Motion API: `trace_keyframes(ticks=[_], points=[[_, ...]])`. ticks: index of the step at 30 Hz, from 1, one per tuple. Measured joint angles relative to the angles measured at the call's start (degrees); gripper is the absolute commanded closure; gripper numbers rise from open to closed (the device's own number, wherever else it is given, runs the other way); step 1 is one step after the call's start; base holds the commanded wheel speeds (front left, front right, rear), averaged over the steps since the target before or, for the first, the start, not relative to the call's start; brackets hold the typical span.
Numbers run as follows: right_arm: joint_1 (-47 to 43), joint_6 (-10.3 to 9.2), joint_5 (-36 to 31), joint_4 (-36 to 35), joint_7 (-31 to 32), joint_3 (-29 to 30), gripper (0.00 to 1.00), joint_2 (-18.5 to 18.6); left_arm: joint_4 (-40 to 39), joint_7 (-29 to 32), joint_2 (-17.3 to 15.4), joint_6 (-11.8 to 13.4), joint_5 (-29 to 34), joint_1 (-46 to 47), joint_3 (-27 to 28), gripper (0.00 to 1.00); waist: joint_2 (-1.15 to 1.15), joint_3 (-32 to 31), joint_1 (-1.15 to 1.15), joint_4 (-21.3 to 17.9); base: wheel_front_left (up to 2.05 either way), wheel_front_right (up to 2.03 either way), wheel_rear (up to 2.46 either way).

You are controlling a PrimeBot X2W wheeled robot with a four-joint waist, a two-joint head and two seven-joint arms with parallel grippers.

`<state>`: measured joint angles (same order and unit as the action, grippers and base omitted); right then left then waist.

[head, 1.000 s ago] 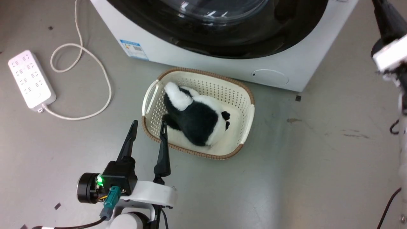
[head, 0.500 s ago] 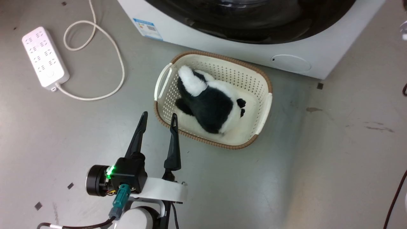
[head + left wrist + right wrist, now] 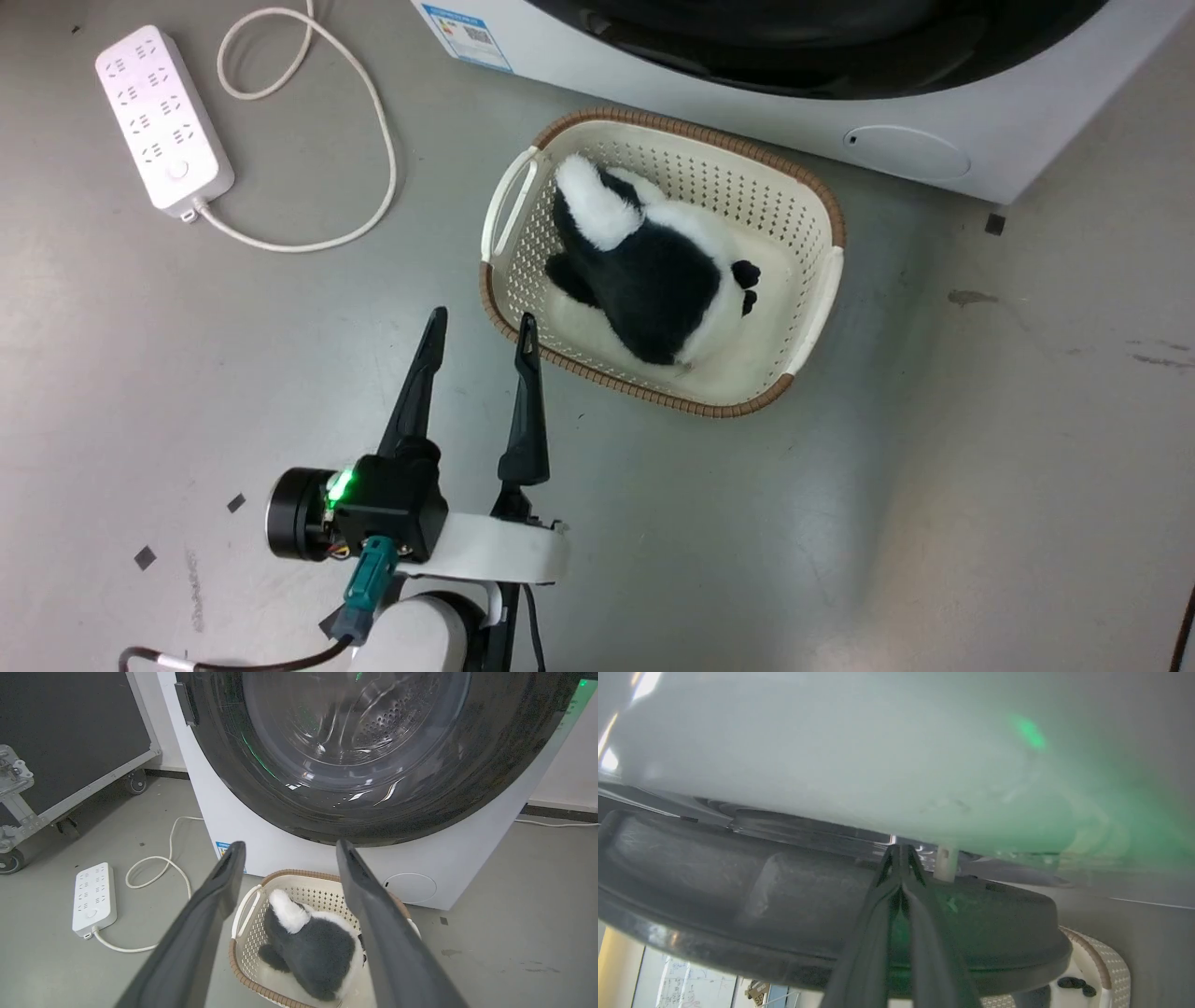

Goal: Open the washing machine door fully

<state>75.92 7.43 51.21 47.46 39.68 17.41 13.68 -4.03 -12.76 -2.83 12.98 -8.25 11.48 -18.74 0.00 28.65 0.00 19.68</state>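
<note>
Grey floor (image 3: 934,513) takes up most of the head view. The left pincer (image 3: 483,322) hangs above it at lower left, its fingers spread wide and holding nothing, one tip just over the near rim of a cream laundry basket (image 3: 822,308). A black-and-white plush toy (image 3: 653,280) lies inside the basket. A white power strip (image 3: 163,117) with a looping cable (image 3: 378,140) sits well apart to the left. At the top edge, the white washing machine (image 3: 747,112) shows the lowest arc of the washing machine door (image 3: 840,65) and a small round flap (image 3: 907,152).

From the left wrist, the two dark fingers stand far apart, framing the basket and toy. Beyond them the door fills the machine's front – a glossy black rim around bulging glass, with the perforated steel drum (image 3: 387,723) visible through it.

From the right wrist, the right pincer (image 3: 900,848) has its fingers pressed together – tips at the narrow gap between the door's dark rim and the white front above.
</note>
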Motion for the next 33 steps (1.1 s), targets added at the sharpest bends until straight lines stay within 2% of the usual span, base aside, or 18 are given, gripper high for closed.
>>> trace_keyframes(ticks=[11, 17, 26, 33], points=[[-3.6, -0.01, 5.8, -2.4, 7.8, 2.9, 1.00, -1.5, 0.6, -1.5, 0.0, 0.0, 0.6, 0.5, -0.1, 0.00, 0.00, -1.3, 0.00, -0.4, 0.00, 0.00, 0.00], [-10.4, -0.01, 7.9, -7.2, 11.3, 3.5, 1.00, -4.4, 1.5, -1.9, 0.0, -0.2, 1.1, 0.3, 0.6, 0.00, 0.00, -4.2, -0.01, -1.1, 0.00, 0.00, 0.00], [-25.2, 0.00, 8.4, -18.3, 15.2, -0.5, 1.00, -9.5, 2.5, -1.9, 0.0, -1.6, 2.4, -1.9, 1.8, 0.00, 0.00, -9.3, -0.01, -2.1, 0.00, 0.00, 0.00], [-35.2, 0.00, 13.7, -24.2, 16.7, -6.7, 1.00, -10.2, 3.3, -1.9, 0.0, -2.8, 2.6, -3.4, 2.1, 0.00, 0.00, -12.2, -0.02, -1.9, 0.00, 0.00, 0.00]])
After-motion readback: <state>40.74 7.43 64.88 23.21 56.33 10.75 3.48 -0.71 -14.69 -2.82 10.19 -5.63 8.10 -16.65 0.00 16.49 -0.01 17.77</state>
